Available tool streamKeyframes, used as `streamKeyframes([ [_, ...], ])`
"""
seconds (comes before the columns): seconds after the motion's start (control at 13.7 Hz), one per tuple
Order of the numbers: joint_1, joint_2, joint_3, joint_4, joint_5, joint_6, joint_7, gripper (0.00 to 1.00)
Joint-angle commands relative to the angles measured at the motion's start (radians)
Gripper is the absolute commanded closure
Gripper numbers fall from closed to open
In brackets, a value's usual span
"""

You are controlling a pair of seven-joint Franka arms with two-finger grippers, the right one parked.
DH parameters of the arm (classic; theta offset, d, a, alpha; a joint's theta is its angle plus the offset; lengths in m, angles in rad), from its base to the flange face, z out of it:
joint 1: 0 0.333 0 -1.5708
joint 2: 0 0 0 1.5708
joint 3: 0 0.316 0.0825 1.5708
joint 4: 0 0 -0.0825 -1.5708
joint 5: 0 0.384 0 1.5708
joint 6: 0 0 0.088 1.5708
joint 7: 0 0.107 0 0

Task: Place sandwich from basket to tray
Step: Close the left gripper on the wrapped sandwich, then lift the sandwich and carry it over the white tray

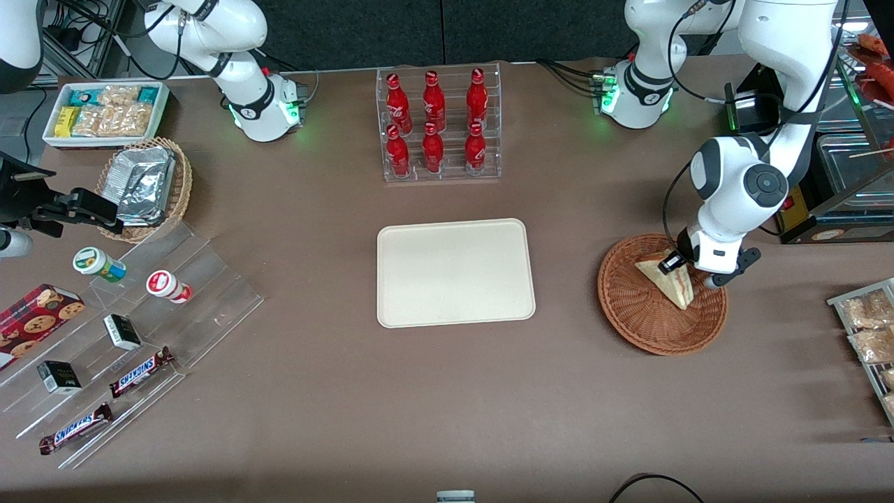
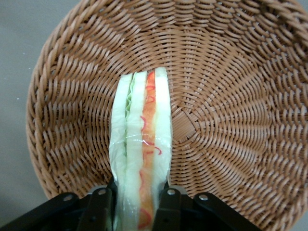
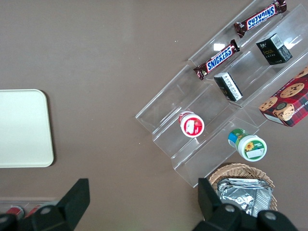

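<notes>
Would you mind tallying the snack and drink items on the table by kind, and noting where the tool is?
Red bottles in the clear rack: 6
Snickers bars: 2
Small dark boxes: 2
Round lidded tubs: 2
Cookie box: 1
Sandwich in the basket: 1
Total: 14
The tool is shut on the sandwich, over the basket; the tray holds nothing.

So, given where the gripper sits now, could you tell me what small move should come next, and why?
Probably a straight lift. The gripper is down in the basket with a finger on each side of the sandwich, apparently closed on it, so raising it clear of the rim should come before carrying it to the tray, which holds nothing.
</notes>
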Motion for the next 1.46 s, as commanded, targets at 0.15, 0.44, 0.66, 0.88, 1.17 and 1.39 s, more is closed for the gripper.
streamKeyframes([
  [0.15, -0.010, -0.167, -0.007, 0.069, 0.003, -0.254, 0.016, 1.00],
  [0.44, -0.020, -0.156, -0.115, 0.322, 0.004, -0.577, 0.018, 1.00],
  [0.66, -0.057, -0.107, -0.238, 0.451, 0.003, -0.648, 0.001, 1.00],
  [0.88, -0.199, 0.008, -0.278, 0.547, 0.004, -0.645, -0.009, 1.00],
  [1.17, -0.410, 0.229, -0.278, 0.756, 0.055, -0.647, -0.087, 1.00],
  [1.39, -0.499, 0.422, -0.277, 0.900, 0.165, -0.645, -0.256, 1.00],
])
